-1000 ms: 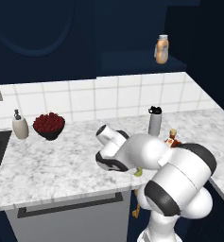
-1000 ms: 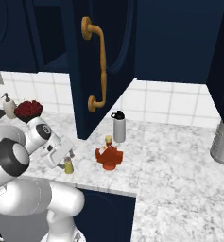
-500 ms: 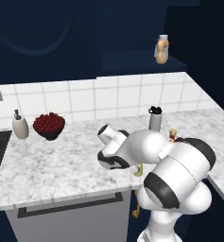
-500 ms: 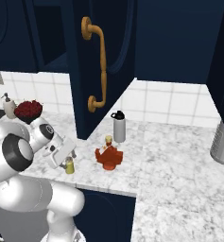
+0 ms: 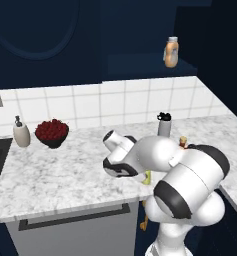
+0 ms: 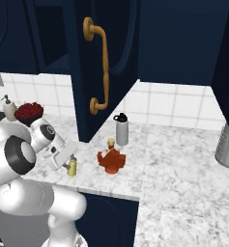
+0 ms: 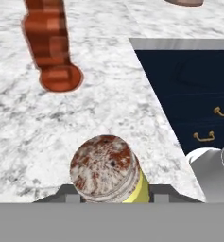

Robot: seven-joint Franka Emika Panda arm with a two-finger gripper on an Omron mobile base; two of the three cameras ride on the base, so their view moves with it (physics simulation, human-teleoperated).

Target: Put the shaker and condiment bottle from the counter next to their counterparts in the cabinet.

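The yellow shaker (image 6: 72, 167) is just being lifted off the marbled counter (image 6: 183, 164) near its front edge. My gripper (image 6: 67, 162) is down at it, closed, with a finger on each side. In the hand view its speckled cap (image 7: 104, 169) is close at the bottom, between the grey fingertips (image 7: 68, 191). My forearm hides most of the shaker (image 5: 147, 178) in the left base view. The deep-red condiment bottle (image 6: 111, 159) stands just right of the shaker, untouched, and appears again as the red bottle (image 7: 49, 42). The pale orange counterpart bottle (image 5: 171, 52) stands on the navy cabinet's shelf (image 5: 140, 62).
A taller grey flask with a black top (image 6: 121, 129) stands behind the red bottle. The open cabinet door (image 6: 111, 58) with a gold handle hangs over the counter. A bowl of red fruit (image 5: 52, 132) and a soap dispenser (image 5: 21, 132) are far left. A metal vessel (image 6: 227, 144) stands right.
My arm has eased a little to the right and closer around the shaker. The shaker has moved up a little with my gripper; the red bottle has stayed where it stood.
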